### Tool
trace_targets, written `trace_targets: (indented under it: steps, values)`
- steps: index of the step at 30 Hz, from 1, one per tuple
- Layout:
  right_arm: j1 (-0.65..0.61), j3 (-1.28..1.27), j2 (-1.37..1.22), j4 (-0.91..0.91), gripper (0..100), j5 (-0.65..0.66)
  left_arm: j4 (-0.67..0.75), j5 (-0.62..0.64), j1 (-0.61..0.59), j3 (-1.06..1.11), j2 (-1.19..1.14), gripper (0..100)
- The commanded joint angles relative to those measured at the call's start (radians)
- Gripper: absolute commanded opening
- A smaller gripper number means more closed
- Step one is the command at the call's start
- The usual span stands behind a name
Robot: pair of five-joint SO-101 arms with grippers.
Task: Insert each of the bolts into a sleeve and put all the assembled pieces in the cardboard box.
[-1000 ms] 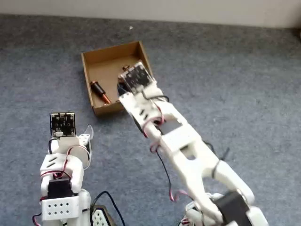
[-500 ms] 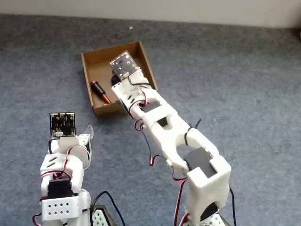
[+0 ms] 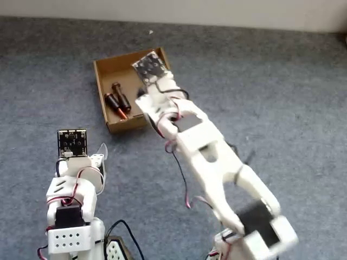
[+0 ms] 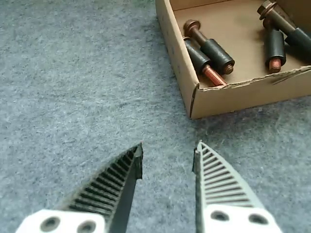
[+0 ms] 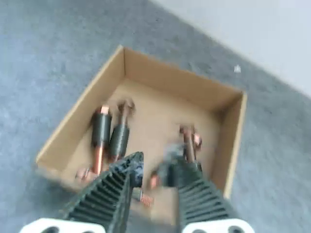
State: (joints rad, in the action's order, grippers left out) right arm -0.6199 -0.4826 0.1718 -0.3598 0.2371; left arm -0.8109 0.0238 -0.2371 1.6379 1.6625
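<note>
The cardboard box lies open on the grey carpet. Two bolts in black sleeves lie side by side on its floor. In the left wrist view that pair sits near the box's front wall, with more assembled pieces farther along. My right gripper hangs nearly closed over the box, above a pair of assembled pieces and a blurred one. My left gripper is open and holds nothing, low over the carpet a short way from the box's corner.
The right arm stretches diagonally from the lower right across to the box. The left arm stands folded at the lower left. Grey carpet lies all around, and a pale wall strip runs along the far edge.
The right gripper has turned a little over the box. A second sleeved bolt now shows beside the first in the box. The left arm has not moved.
</note>
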Motion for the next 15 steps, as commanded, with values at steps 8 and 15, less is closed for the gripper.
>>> trace_targets:
  steps: [8,15]
  values:
    - [0.117,-0.461,0.642,-0.05,0.4,0.003,-0.006,-0.063,0.025,-0.028,0.042,1]
    - [0.208,-0.71,0.926,-0.051,0.4,-0.034,-0.13,-0.064,0.051,-0.033,0.171,1]
